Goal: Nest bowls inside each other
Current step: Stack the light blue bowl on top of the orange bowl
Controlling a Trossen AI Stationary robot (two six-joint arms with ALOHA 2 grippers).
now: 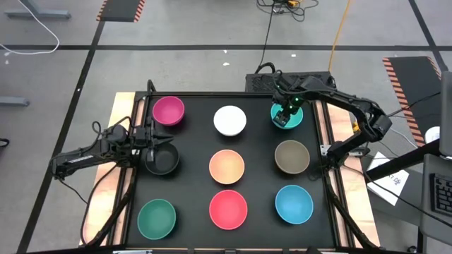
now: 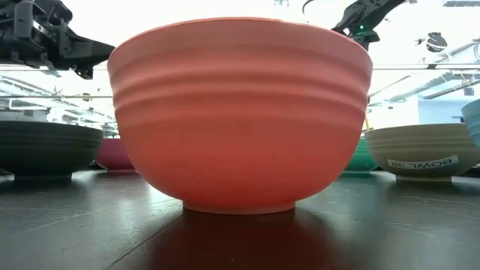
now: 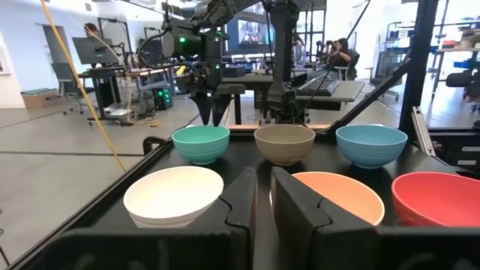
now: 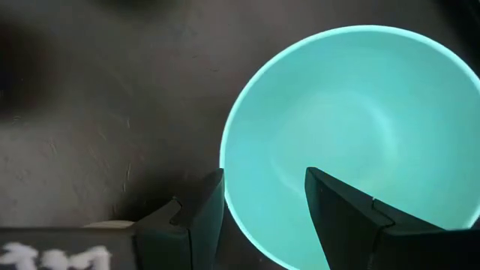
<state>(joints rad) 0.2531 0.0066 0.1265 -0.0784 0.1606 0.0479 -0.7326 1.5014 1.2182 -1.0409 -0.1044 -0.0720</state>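
Nine bowls stand upright on their bases in three rows on the black mat (image 1: 194,141): magenta (image 1: 168,110), white (image 1: 230,120) and teal (image 1: 296,118) at the far side; black (image 1: 161,161), orange (image 1: 227,166) and taupe (image 1: 292,156) in the middle; green (image 1: 157,218), red (image 1: 228,209) and blue (image 1: 294,204) near. My right gripper (image 4: 262,187) is open and points down over the teal bowl (image 4: 352,120). One finger (image 4: 202,217) stands outside the rim, the other (image 4: 345,217) above the hollow. My left gripper (image 3: 262,187) is level above the black bowl, fingers nearly together, nothing between them.
A dark frame (image 1: 134,176) borders the mat on the wooden table top. A black box (image 1: 289,76) with cables sits past the far edge. In the low view the red bowl (image 2: 240,112) fills the middle. People sit at desks (image 3: 345,49) in the room beyond.
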